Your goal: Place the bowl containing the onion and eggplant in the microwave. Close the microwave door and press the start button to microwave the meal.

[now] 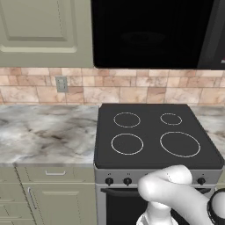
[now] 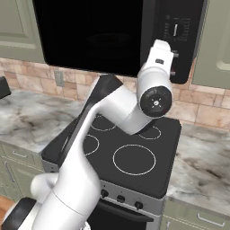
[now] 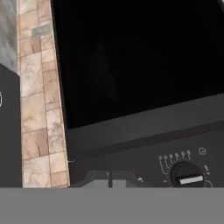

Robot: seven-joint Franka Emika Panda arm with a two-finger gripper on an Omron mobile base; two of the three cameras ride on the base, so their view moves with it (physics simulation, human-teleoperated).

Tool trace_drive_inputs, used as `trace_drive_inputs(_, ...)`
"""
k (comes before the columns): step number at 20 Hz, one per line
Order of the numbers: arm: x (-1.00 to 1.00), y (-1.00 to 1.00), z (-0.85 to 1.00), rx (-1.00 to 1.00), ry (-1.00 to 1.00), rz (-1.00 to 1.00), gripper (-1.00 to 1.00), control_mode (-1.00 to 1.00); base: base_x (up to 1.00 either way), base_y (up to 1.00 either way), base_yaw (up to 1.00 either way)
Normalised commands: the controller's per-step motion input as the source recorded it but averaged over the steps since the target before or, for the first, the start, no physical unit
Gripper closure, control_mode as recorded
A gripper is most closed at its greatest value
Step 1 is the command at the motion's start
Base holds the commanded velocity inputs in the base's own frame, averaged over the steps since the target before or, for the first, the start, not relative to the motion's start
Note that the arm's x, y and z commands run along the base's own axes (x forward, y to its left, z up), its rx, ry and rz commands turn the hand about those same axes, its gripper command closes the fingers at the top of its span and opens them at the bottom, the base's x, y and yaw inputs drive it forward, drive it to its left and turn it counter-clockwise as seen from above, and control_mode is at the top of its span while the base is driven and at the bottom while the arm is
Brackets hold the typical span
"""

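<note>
The black microwave (image 1: 149, 35) hangs above the stove, and its door (image 2: 90, 36) lies flat against the front. Through the dark glass a faint rounded outline of the bowl (image 1: 143, 38) shows inside. I cannot make out the onion or the eggplant. My gripper (image 2: 172, 67) is raised to the control panel (image 2: 182, 31) at the microwave's right side, jaws shut and holding nothing. In the rolled hand view its tips (image 3: 109, 178) sit close against the panel, beside a round knob (image 3: 187, 175) with the door glass (image 3: 131, 57) beyond.
A black stovetop (image 1: 154, 132) with white rings lies below the microwave, marble counter on its left (image 1: 44, 132) and right (image 2: 202, 157). A tiled backsplash with an outlet (image 1: 61, 83) runs behind. Pale green cabinets flank the microwave.
</note>
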Motion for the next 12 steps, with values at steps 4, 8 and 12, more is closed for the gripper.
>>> trace_drive_inputs(4,0.23,-0.12,0.15,0.08,0.0,0.0,1.0,-1.0,0.0,0.0,0.0)
trace_drive_inputs(8,0.19,-0.19,0.2,0.1,0.0,0.0,1.0,-1.0,0.0,0.0,0.0)
trace_drive_inputs(12,0.17,-0.16,0.1,0.11,-0.01,0.0,1.0,-1.0,0.0,0.0,0.0)
